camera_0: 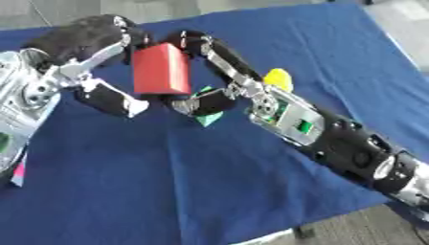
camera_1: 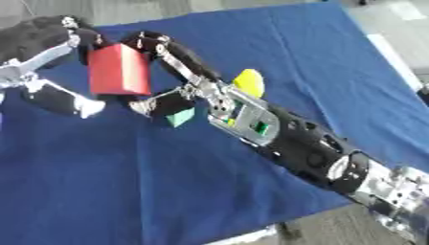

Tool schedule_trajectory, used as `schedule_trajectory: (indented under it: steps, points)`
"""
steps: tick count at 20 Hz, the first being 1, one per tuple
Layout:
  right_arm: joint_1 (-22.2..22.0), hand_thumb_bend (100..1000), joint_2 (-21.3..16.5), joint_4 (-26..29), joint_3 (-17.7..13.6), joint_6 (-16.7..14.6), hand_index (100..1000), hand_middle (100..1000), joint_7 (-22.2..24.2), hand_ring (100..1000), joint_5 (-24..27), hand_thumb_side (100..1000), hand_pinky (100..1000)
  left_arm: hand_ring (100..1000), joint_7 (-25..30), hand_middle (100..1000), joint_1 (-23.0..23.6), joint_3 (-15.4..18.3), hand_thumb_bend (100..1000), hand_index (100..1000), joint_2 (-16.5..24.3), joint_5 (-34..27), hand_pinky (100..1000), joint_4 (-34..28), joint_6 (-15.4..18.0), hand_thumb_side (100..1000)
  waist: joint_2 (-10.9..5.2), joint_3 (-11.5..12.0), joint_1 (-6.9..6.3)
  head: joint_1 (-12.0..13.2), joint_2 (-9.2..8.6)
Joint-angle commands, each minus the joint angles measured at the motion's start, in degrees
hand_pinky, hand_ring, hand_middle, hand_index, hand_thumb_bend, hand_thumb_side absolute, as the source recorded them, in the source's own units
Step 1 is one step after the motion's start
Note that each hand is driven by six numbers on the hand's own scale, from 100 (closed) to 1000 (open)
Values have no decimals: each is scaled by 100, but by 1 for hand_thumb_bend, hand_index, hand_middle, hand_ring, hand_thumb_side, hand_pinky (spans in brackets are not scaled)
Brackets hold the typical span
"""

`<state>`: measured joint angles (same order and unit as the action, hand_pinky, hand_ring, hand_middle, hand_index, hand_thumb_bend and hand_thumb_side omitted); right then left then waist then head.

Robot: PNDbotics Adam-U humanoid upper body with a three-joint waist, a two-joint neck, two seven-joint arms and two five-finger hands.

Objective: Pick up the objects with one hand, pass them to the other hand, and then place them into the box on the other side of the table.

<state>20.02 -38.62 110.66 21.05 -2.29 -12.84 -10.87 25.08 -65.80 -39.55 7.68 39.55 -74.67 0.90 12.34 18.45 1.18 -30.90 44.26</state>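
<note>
The red block [camera_0: 161,70] is held up between the two hands, above the blue cloth [camera_0: 209,182]. The fingers of the right hand [camera_0: 220,76] are curled about its right side, one over the top corner and the thumb under the lower edge. The left hand [camera_0: 92,62] is closed on its left side, a black finger over the top and a white-tipped one [camera_0: 132,107] beneath.

The block is judged rigid and light, probably foam or painted wood, with flat matte faces and sharp corners; the broad opposite faces are judged the best places to be gripped, since the corners may slip.

Just below the right thumb, a small green piece [camera_0: 208,117] lies on the cloth. Beyond the right wrist, a yellow rounded object [camera_0: 280,78] is seen. The cloth appears soft and woven.
</note>
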Motion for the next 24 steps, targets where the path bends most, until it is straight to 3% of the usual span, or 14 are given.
schedule_trajectory:
  steps: [1, 24]
  points:
    - [196, 447, 56, 394, 2, -69, 898, 810, -82, 777, -10, 100, 710, 516, 21, 314, -49, -112, 100, 375, -124, 124, 1000, 88, 18, 259, -46, -6, -38, 4, -14]
    - [140, 463, 24, 394, 53, -30, 915, 826, -3, 803, -270, 100, 735, 505, -55, 293, 7, -7, 100, 350, -24, 422, 1000, 284, 166, 270, -67, -41, -52, -5, -14]
